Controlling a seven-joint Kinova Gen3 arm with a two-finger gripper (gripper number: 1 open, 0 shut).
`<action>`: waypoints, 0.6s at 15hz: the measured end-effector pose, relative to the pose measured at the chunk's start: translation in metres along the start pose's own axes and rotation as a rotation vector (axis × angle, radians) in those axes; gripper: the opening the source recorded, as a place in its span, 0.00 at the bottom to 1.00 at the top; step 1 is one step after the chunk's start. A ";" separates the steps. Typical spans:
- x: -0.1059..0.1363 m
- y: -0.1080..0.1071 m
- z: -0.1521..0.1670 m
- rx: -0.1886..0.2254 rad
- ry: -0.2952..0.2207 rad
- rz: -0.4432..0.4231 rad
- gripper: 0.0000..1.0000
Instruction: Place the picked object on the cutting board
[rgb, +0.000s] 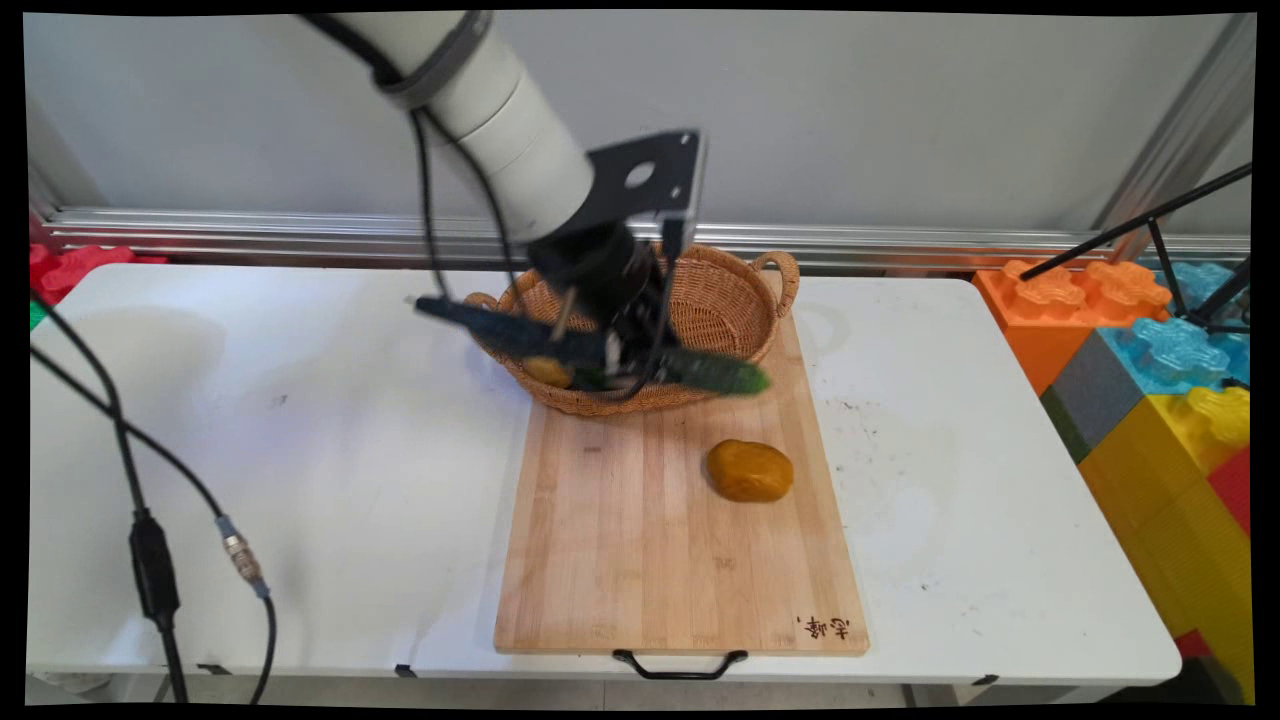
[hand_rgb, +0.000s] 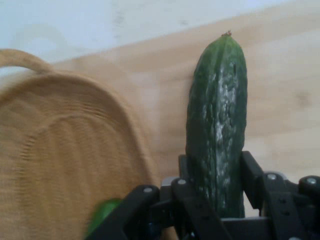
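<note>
1. Cucumber (hand_rgb: 218, 125) is clamped crosswise between the fingers of the gripper (rgb: 620, 365), held in the air above the near rim of the wicker basket (rgb: 730, 300).
2. A level carry is advised, since both long ends overhang (one points toward 3 o'clock, over the cutting board (rgb: 640, 540)).
3. A yellow piece (rgb: 548, 371) and something green (hand_rgb: 102, 214) are seen inside the basket; they are best cleared.
4. The potato (rgb: 750, 470) lies apart at 5 o'clock.

One cucumber (rgb: 715, 372); one wicker basket (rgb: 725, 310); one wooden cutting board (rgb: 640, 540); two yellow-brown potatoes (rgb: 750, 470) (rgb: 548, 371).
</note>
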 end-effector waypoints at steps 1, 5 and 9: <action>-0.004 0.011 0.000 -0.027 -0.010 -0.003 0.00; -0.014 0.041 0.013 -0.084 -0.021 -0.010 0.00; -0.015 0.070 0.049 -0.119 -0.009 -0.011 0.00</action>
